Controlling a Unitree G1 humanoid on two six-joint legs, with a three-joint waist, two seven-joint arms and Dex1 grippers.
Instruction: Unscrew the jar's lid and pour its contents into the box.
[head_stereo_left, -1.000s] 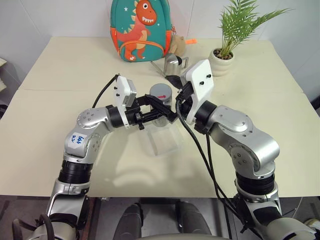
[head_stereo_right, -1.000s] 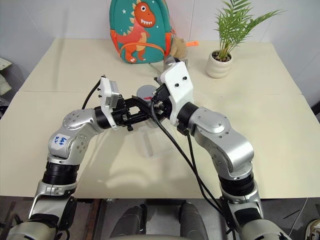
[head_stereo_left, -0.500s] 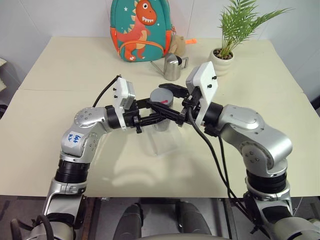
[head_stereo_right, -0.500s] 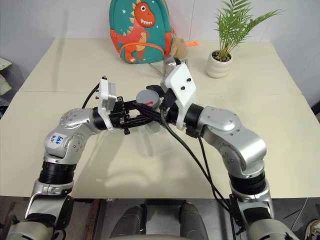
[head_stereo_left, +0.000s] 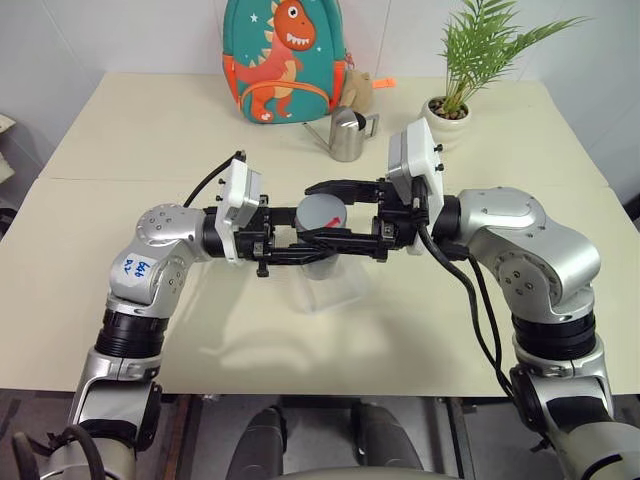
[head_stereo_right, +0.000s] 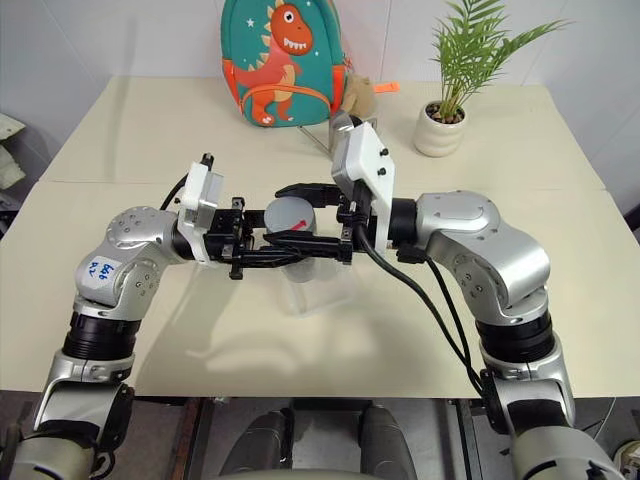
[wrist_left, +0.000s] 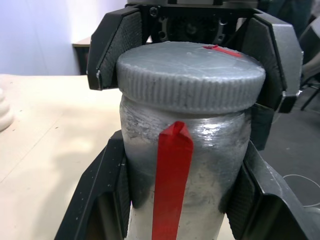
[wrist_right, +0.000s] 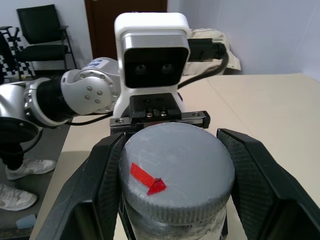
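Note:
The jar (wrist_left: 210, 150), silvery with a red strip down its side, hangs upright over the box (head_stereo_left: 335, 292), a shallow clear container on the table. My left gripper (head_stereo_left: 316, 238) comes in from the left and is shut on the jar's body. From the right, my right gripper (head_stereo_left: 318, 212) is shut on the lid (wrist_right: 177, 167), a grey ribbed cap with a red mark on top. Its black fingers (wrist_right: 102, 192) press the lid's rim on both sides. The contents are hidden inside the jar.
A steel pitcher (head_stereo_left: 349, 134) stands behind the jar. Further back are a dinosaur backpack (head_stereo_left: 285, 60) and a potted plant (head_stereo_left: 447, 112) at the back right. A seam between two tabletops runs across behind the arms.
The right gripper has shut on the lid. Both wrists have swung round so the two grippers now face each other across the jar, and the elbows have spread outward.

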